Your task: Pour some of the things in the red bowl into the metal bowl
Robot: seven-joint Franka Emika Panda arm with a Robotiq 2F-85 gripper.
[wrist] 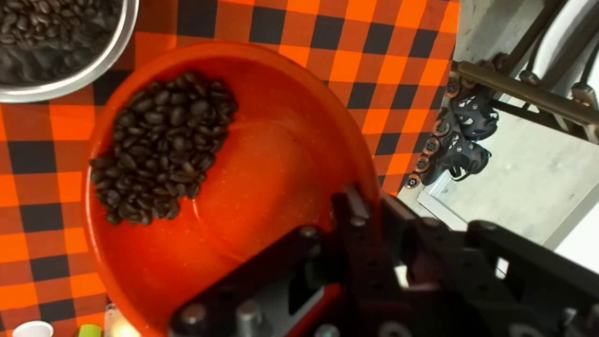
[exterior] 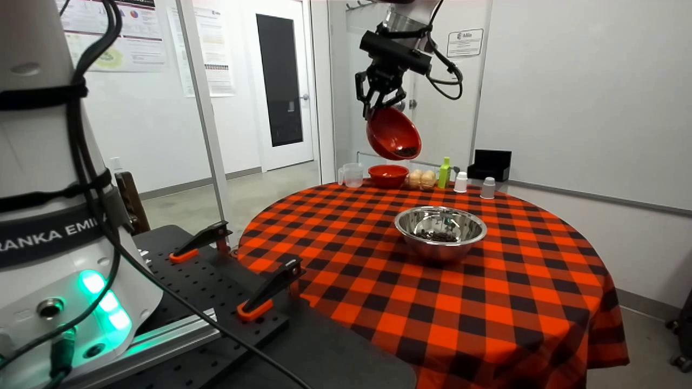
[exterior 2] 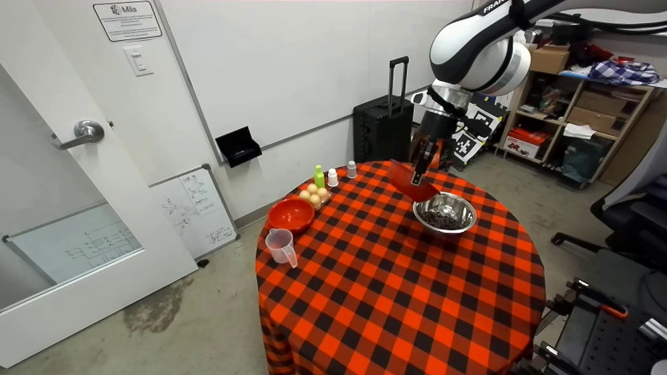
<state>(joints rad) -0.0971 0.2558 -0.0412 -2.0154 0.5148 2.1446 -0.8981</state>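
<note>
My gripper is shut on the rim of the red bowl, with one finger inside and one outside, as the wrist view shows. The red bowl is tilted in the air, and dark coffee beans lie against its lower side. The shiny metal bowl stands upright on the checked table, with dark beans in its bottom. In an exterior view the red bowl is above and beside the metal bowl. The metal bowl's rim shows at the wrist view's upper left.
Another red bowl stands at the table's edge, beside a clear measuring cup, a pack of eggs, a green bottle, a white cup and a greyish cup. Black clamps sit at the robot's base.
</note>
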